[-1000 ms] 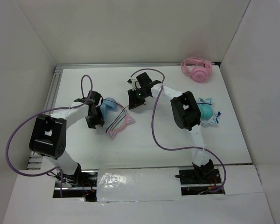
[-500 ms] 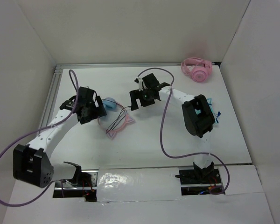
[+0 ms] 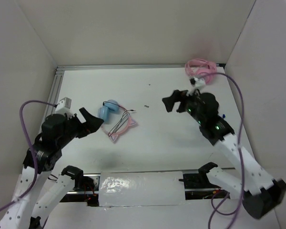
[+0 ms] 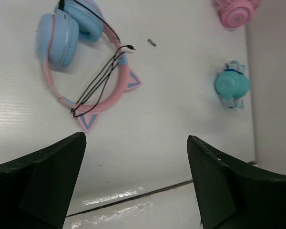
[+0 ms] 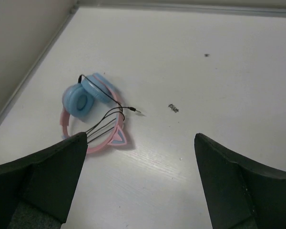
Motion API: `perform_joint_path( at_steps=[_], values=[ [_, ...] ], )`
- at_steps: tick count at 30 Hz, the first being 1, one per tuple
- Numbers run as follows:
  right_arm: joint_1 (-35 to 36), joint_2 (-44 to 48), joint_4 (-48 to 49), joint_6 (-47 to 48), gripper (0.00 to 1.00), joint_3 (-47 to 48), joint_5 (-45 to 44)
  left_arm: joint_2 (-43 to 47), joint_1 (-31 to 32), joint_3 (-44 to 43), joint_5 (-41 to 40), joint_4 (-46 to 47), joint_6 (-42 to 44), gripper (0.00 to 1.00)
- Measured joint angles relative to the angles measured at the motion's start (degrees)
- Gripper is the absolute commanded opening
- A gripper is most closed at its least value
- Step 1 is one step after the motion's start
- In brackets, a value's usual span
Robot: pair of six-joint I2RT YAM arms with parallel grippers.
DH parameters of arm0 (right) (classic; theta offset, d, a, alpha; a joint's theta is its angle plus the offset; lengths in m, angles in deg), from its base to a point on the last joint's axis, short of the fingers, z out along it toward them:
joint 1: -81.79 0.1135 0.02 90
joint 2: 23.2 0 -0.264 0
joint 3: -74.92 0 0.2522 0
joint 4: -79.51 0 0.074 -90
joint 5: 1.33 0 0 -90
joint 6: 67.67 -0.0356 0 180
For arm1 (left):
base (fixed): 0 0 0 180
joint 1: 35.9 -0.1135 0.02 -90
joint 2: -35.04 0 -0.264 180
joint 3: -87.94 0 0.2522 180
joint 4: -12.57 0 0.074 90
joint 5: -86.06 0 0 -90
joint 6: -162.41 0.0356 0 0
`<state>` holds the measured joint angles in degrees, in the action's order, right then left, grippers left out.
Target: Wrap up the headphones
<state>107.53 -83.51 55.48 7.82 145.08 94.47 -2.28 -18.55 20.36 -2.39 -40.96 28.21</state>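
Headphones point(image 3: 115, 117) lie flat on white table point(image 3: 181, 143), left of centre, black cable point(image 4: 97, 81) looped across the cat-ear headband point(image 4: 87, 118); left gripper point(image 3: 91, 120) and right gripper point(image 3: 174, 101) hang above, jaws spread wide, holding nothing.

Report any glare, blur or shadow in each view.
Top external: even, soft light, with glare on the shiny strip at the near edge. Left wrist: headphones sharp, left tool dark and soft-edged. Right wrist: faint shadow beside the headphones, right tool dark and featureless.
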Motion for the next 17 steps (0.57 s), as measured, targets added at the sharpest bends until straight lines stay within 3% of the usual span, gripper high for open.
perform_joint_path(
  at_steps=[3,7,12,17],
  values=[
    [0.26,16.63,0.39,-4.22,1.00,-10.12,-9.05,7.23,0.17,3.28,1.99,0.39,-1.05,0.99],
    [0.26,33.53,-1.75,-8.79,1.00,-17.09,-19.91,9.70,0.24,6.67,4.63,1.22,-1.20,0.99],
    [0.24,45.09,-3.41,-11.82,1.00,-21.42,-27.19,8.02,0.44,8.02,6.51,1.33,-1.29,0.99],
    [0.26,50.64,-7.06,-13.57,1.00,-24.90,-31.76,6.73,0.48,8.09,8.07,2.49,-1.20,0.99]
  ],
)
